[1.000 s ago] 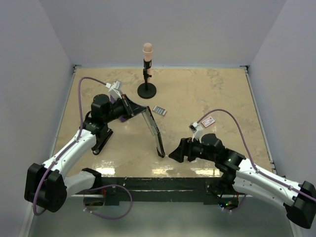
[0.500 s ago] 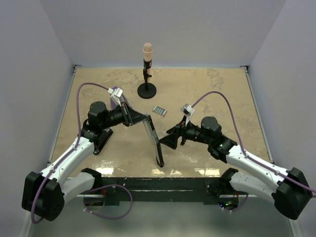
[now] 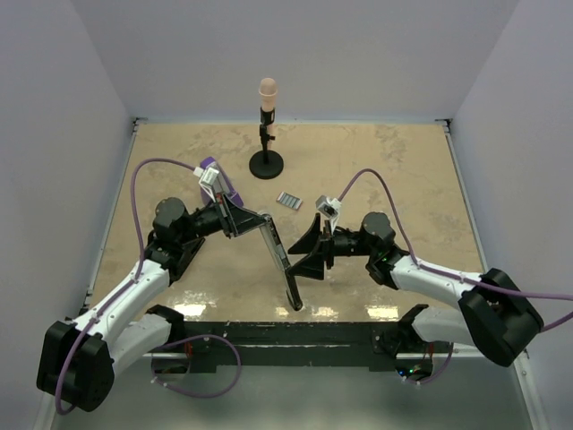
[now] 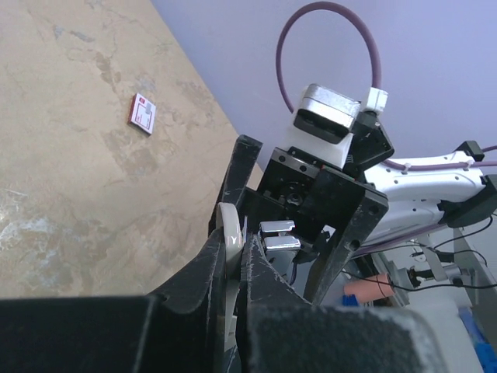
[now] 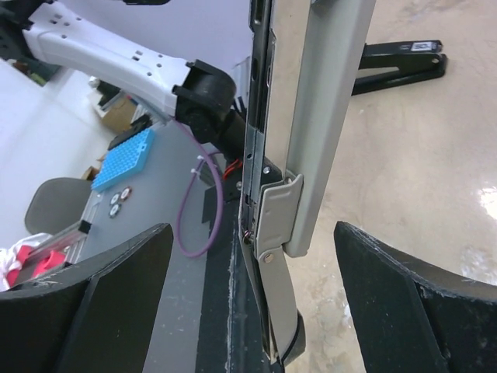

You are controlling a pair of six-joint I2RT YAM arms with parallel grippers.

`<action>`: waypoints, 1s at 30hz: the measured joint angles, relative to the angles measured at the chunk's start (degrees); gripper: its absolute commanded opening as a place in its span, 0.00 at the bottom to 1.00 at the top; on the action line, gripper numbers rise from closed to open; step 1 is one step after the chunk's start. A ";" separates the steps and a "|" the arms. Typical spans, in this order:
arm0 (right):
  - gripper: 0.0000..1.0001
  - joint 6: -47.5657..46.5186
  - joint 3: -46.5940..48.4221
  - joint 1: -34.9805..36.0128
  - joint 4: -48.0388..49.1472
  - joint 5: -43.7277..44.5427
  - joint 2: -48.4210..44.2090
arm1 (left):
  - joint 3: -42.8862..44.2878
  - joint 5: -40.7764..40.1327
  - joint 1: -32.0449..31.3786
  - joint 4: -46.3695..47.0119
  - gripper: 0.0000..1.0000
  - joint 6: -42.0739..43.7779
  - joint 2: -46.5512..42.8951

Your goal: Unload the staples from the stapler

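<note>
Top external, L tool (image 3: 243, 218) clamped on stapler (image 3: 281, 262), R tool (image 3: 303, 249) open beside it, card (image 4: 142, 113) print illegible

left tool (image 3: 253, 218) clamped, right tool (image 3: 301, 253) spread wide

Tabletop (image 3: 394, 179): beige, marbled with paler and browner veining. Stapler (image 3: 279, 260): black with a grey-metal channel. Staples (image 3: 288, 200): silver-grey, fine parallel ridges. Card (image 4: 142, 113): pink-red and white. Stand (image 3: 266, 165): black base and post, peach tip. Cable (image 4: 329, 7): dull purple. Left arm (image 3: 134, 285): white links, black joints.
</note>
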 measured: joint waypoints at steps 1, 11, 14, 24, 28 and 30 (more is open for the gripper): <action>0.89 0.52 0.00 -0.02 1.29 -0.63 0.83 | -0.07 0.20 0.00 0.46 0.00 -0.26 -0.02; 0.73 9.84 -1.36 1.25 18.34 -2.91 10.73 | -0.96 0.85 0.02 5.09 0.00 -2.47 -0.11; 0.53 12.13 -1.57 3.13 22.16 -2.86 12.83 | -1.53 0.90 0.02 6.14 0.00 -2.86 -0.11; 0.00 16.39 -3.19 4.04 27.34 -2.40 13.88 | -1.68 3.21 -0.04 7.41 0.00 -3.37 -0.17; 0.00 15.45 -3.50 4.09 23.82 -0.92 11.30 | -1.33 3.19 -0.04 6.08 0.19 -2.38 -0.20; 0.00 13.90 -3.50 4.13 19.63 0.33 9.01 | -0.83 3.13 -0.07 4.63 0.33 -1.29 -0.20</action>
